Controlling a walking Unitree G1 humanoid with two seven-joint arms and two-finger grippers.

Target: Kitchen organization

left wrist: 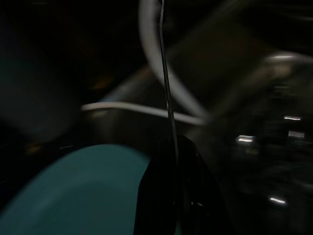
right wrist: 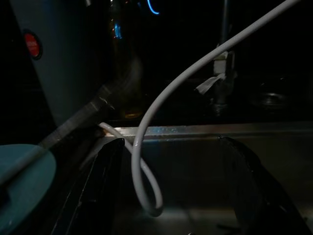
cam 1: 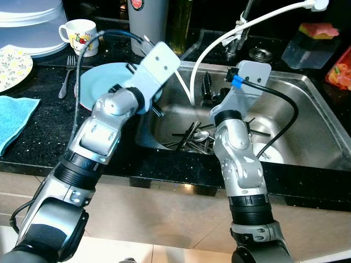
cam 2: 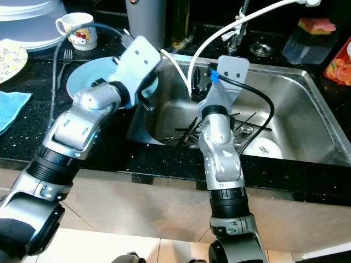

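The sink (cam 1: 307, 109) holds cutlery (cam 1: 194, 139) and a white plate (cam 2: 262, 148). The right pincer (right wrist: 171, 196) hangs wide above it, touching nothing. At nine o'clock, the left pincer (left wrist: 178, 196) hangs clear of the blue plate (cam 1: 101, 82) on the table (cam 1: 44, 131); its opening cannot be told.

Head views bright w/ even light, sharp; glare on the steel sink (cam 1: 323, 109) wall and specks on the black table (cam 1: 49, 126). Both wrist views v. dark; left one blurred, hose (right wrist: 161, 103) catching light.
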